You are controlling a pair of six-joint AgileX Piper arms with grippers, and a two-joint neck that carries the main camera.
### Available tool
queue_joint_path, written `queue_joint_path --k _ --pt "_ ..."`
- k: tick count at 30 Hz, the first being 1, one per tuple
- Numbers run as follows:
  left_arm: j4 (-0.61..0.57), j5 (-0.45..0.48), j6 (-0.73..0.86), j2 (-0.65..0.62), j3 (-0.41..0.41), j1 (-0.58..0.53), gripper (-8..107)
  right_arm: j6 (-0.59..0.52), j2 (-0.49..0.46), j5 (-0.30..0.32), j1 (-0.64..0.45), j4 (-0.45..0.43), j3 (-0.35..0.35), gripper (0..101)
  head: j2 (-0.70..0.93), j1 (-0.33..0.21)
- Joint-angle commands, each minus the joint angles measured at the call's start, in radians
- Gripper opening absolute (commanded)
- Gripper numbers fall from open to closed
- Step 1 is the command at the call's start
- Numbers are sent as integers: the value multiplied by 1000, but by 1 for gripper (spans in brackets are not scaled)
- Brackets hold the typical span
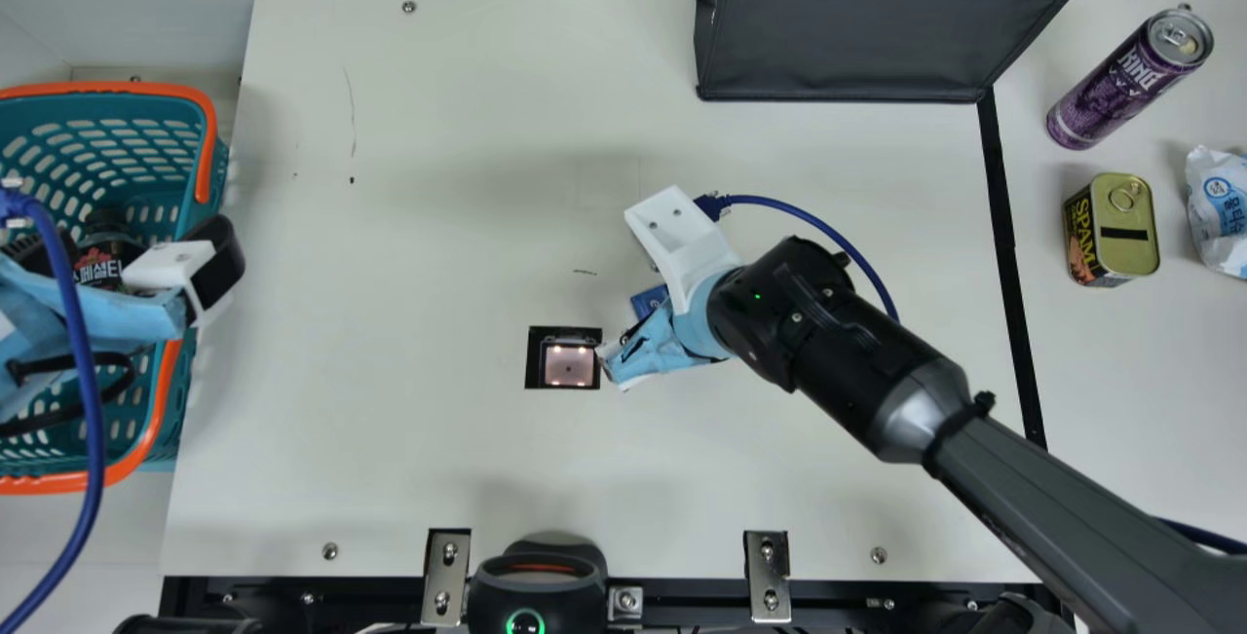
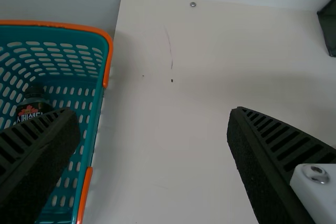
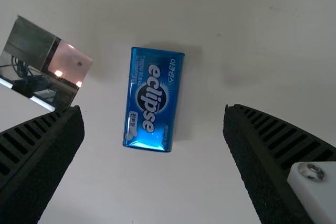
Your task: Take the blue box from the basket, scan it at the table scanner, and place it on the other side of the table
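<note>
We start well left of the scanner [image 1: 569, 361], with the teal basket [image 1: 190, 128] and, inside it, a dark bottle [image 1: 102, 244]. Here's our left gripper [image 1: 136, 246], also well left of the scanner, up at the basket's rim, and its fingers are wide apart with nothing between them.

On we go to the scanner itself, lit up and set into the table [image 1: 409, 225]. And there's our blue box [image 3: 154, 98]! It's lying flat on the table just right of the scanner and a touch beyond it. Right over it we have our right gripper [image 1: 635, 317], fingers spread either side; in the right wrist view they aren't touching the box, so we've no grip on it.

Beyond the scanner and to its right stands the black bag [image 1: 848, 30]. Well right of the scanner, past the black strip [image 1: 1008, 254], we've got a tin [image 1: 1111, 230], a tall purple can [image 1: 1120, 89] farther back and, rightmost, a white-and-blue packet [image 1: 1218, 210].
</note>
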Motion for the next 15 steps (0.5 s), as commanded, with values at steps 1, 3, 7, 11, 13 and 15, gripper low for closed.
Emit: queue_joint_path --k 1,3,7,11,13,15 --pt "0 0 0 0 0 0 90 26 14 -2 3 -11 -2 95 0 -29" --pt "0 0 0 0 0 0 90 45 28 -7 6 -20 -4 95 0 -29" --pt "0 0 0 0 0 0 90 79 53 -17 11 -36 -4 95 0 -29" --pt "0 0 0 0 0 0 90 101 73 -22 16 -47 -3 95 0 -29" --pt "0 0 0 0 0 0 90 111 82 -22 18 -53 -3 95 0 -29" --pt "0 0 0 0 0 0 90 119 90 -22 22 -59 -4 95 0 -29"
